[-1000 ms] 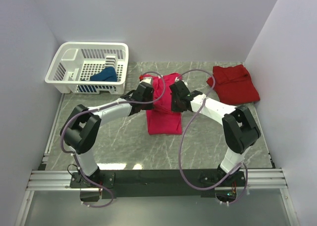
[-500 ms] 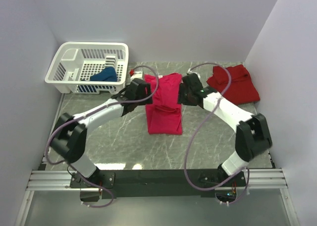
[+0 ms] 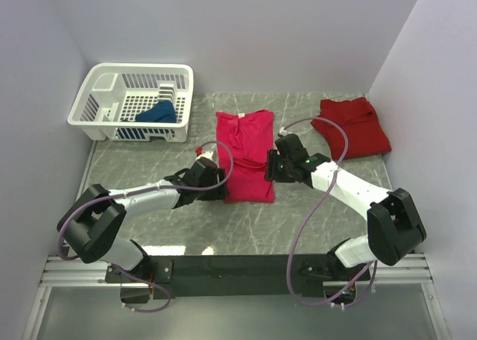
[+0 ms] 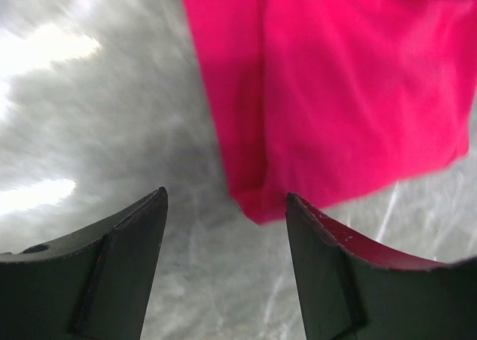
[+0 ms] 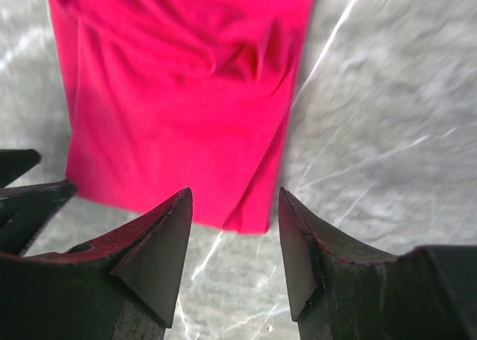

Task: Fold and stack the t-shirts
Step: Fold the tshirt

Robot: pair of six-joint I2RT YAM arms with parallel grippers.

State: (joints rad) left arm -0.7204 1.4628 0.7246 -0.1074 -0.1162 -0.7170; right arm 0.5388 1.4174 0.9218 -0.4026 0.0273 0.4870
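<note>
**Top view.** Locate the bright magenta cloth t-shirt [image 3: 244,150] lying flat mid-bench as a long narrow strip, collar far, hem near. Note the left arm reaching in from the left, with the left fingers [image 3: 214,185] at the near left corner of the strip. Note the right arm bent in from the right, with the right fingers [image 3: 273,167] just beside the right edge of the near half. Find the darker red cloth t-shirt [image 3: 350,125] bunched at the far right of the grey marbled bench [image 3: 320,206], and the dark blue cloth t-shirt [image 3: 156,113] inside the white plastic lattice basket [image 3: 89,120]. Judge a skewed cross-fold likely from any mismatch between the two grasp points.

**Left wrist view.** Observe the left fingers [image 4: 119,265] spread apart and empty, with the left hem corner [image 4: 257,209] between the tips, nearer the right-hand one. Expect a missed or one-layer pinch on closing off-centre, with the stacked layers then sliding apart during the lift. Cannot tell the height above the bench; guard against scraping the stone.

**Right wrist view.** Observe the right fingers [image 5: 149,250] likewise apart and empty, tips flanking the right hem corner [image 5: 246,222]. Note wrinkles farther up the magenta cloth. Expect trapped creases in the finished fold without even tension across the hem.
</note>
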